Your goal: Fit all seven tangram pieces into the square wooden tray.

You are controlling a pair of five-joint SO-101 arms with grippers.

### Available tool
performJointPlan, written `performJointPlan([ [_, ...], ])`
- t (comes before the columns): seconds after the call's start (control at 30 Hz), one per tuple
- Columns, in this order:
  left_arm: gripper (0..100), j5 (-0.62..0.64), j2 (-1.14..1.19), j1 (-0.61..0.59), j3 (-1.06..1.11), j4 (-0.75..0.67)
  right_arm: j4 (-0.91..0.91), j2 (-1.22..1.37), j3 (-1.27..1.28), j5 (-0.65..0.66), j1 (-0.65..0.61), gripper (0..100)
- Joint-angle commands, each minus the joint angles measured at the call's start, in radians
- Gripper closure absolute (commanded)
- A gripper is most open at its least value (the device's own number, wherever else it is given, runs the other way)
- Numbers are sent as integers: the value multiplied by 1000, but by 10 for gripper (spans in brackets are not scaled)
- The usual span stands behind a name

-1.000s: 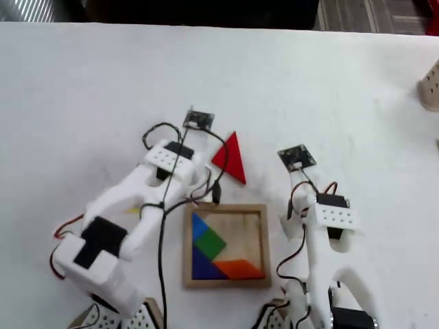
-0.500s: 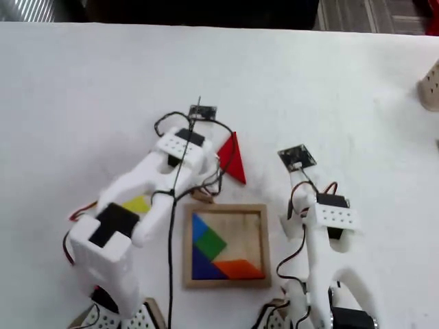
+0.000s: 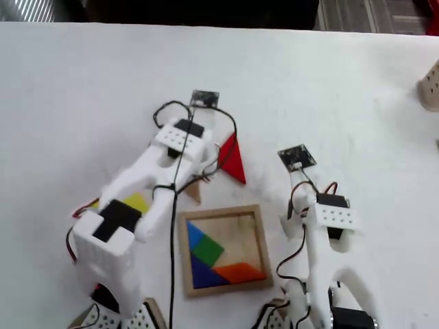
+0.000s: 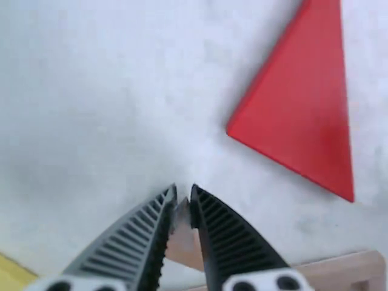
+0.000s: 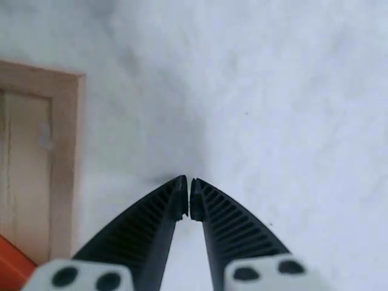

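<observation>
Left pincer [image 4: 183, 191] advanced, clamps tan triangle [image 4: 183, 245], red triangle [image 4: 303, 109] just beyond; right pincer [image 5: 187, 183] closed.

A white counter [image 3: 329, 75] filled most of the scene under even light. Beyond its far edge ran a dark band [image 3: 199, 12], with grey ribbed floor [image 3: 363, 15] showing toward the right corner.

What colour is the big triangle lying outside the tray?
Red. The triangle shows best in the left wrist view.

Yellow piece [image 3: 138, 203] half under left arm [image 3: 142, 182]
</observation>
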Motion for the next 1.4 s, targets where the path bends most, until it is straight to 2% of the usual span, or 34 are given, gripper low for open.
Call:
performJointPlan([
  [0.0, 954, -37, -15, -8, -175, 106, -12, -4, -44, 12, -7, 980],
  [0.1, 954, -92, -15, -10, -293, 258, -12, -5, -44, 12, -7, 980],
  [0.2, 954, -101, -13, -33, -362, 330, -12, -5, -44, 12, -7, 980],
  [0.3, 953, -109, -4, -79, -399, 321, -10, -5, -43, 12, -5, 980],
  [0.37, 946, -166, -4, -108, -402, 295, -10, -5, -43, 12, -2, 980],
  [0.63, 788, -201, -10, -134, -400, 374, -10, -5, -43, 12, -8, 980],
  [0.9, 777, -215, -5, -117, -400, 379, -8, -5, -43, 34, -8, 980],
  [1.1, 775, -321, -4, -124, -275, 299, -8, -5, -41, 46, -8, 980],
  [1.23, 777, -491, -4, -137, -178, 201, -8, -5, -41, 46, -8, 980],
  [1.37, 774, -605, -4, -199, -133, 57, -8, -5, -41, 46, -8, 980],
])
